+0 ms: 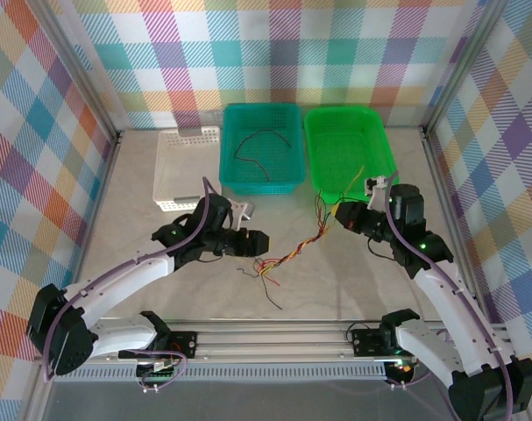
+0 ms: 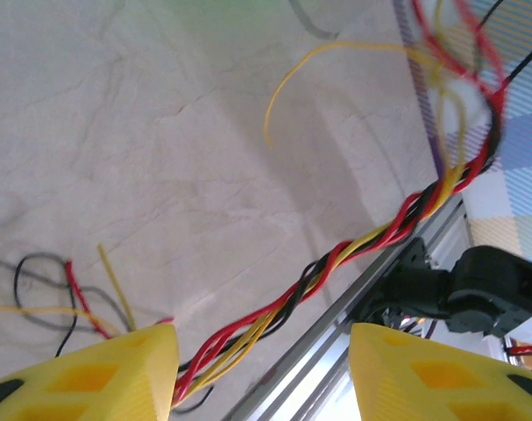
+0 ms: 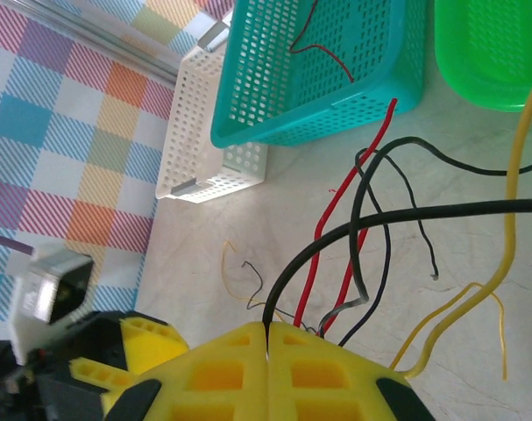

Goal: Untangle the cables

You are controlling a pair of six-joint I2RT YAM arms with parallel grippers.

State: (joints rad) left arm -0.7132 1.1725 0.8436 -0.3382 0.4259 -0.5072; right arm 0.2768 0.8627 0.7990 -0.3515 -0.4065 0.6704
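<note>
Twisted red, yellow and black cables point(image 1: 294, 253) stretch across the table point(image 1: 336, 289) between the two arms. The right gripper point(image 3: 267, 338) is clamped tight on their strands, while the left gripper point(image 2: 264, 351) is near the bundle, jaws apart.

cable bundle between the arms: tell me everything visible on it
The cable bundle is thin red, yellow and black wires twisted rope-like, stretched diagonally over the table. Loose strands fan out at both ends. One end lies below the open left gripper; the shut right gripper pinches a black strand.
</note>
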